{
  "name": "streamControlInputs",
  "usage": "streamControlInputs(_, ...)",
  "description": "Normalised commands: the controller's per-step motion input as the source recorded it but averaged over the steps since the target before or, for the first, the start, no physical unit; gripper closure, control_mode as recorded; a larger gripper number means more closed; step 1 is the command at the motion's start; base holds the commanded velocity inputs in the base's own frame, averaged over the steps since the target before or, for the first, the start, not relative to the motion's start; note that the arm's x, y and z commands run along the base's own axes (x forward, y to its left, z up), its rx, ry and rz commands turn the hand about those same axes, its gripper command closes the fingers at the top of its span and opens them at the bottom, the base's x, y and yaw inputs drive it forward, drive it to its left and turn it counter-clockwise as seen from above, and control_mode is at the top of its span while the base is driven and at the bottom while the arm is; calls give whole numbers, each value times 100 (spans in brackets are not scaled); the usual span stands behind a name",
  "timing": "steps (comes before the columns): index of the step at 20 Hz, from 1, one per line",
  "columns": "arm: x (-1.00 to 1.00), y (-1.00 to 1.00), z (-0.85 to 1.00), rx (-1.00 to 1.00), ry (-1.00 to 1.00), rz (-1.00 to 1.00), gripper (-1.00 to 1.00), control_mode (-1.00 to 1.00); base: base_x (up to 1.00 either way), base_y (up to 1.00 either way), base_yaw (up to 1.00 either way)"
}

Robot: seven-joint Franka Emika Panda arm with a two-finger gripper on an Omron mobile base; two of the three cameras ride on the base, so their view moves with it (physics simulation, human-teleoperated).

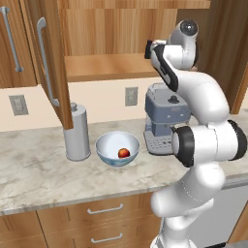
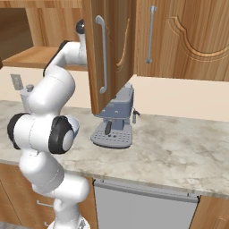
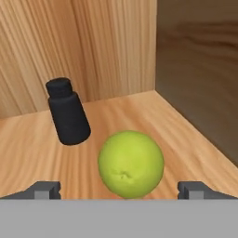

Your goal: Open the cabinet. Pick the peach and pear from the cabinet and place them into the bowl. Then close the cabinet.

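Note:
The cabinet (image 1: 104, 67) stands open, its left door (image 1: 48, 58) swung out over the counter and its right door (image 2: 114, 49) swung out above the coffee machine. My arm reaches up into the cabinet. In the hand view my gripper (image 3: 120, 188) is open, a fingertip on either side of the yellow-green pear (image 3: 130, 163), which rests on the wooden shelf close in front of the hand. The fingers are apart from the pear. Down on the counter, the red-orange peach (image 1: 124, 153) lies inside the pale bowl (image 1: 103, 144).
A small dark bottle (image 3: 68, 111) stands on the shelf behind the pear, to its left. The cabinet's side wall (image 3: 200, 79) is near on the right. A grey canister (image 1: 77, 133) and a coffee machine (image 1: 164, 116) flank the bowl.

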Motion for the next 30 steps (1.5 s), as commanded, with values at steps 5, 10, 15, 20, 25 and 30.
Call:
streamControlInputs(5,15,0,0,0,1,0,-100,-100,0,0,0)
streamControlInputs(10,4,-15,-14,0,0,0,-100,-100,0,0,0)
streamControlInputs(15,0,-24,-23,0,-1,0,-100,-100,0,0,0)
streamControlInputs(20,9,0,-1,0,0,0,-100,-100,0,0,0)
streamControlInputs(25,31,0,-7,0,0,0,-100,-100,0,0,0)
streamControlInputs(30,41,0,-9,0,0,0,-100,-100,0,0,0)
